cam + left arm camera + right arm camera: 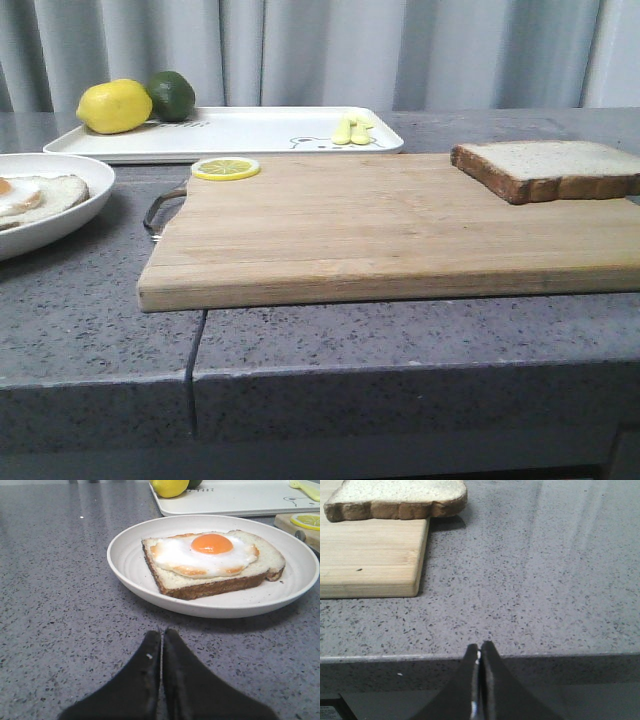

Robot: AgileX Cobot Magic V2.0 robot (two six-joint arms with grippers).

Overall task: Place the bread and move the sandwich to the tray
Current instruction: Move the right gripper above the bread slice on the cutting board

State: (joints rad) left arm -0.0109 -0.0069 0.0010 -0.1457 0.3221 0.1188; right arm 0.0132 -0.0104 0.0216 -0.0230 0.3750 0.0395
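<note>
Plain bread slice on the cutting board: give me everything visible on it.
The bread is a thick square slice, pale speckled crumb with a dark brown crust, whole and bare. It lies flat at the far right corner of the wooden cutting board, its edge slightly overhanging the board's side toward the grey counter. Only the board touches it; both grippers are away from it.

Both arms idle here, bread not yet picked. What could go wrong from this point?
1. The bread overhangs the cutting board edge; a clumsy grasp could push it off.
2. The egg lies loose on the open slice and may slide.
3. The lemon and lime crowd the tray.
</note>
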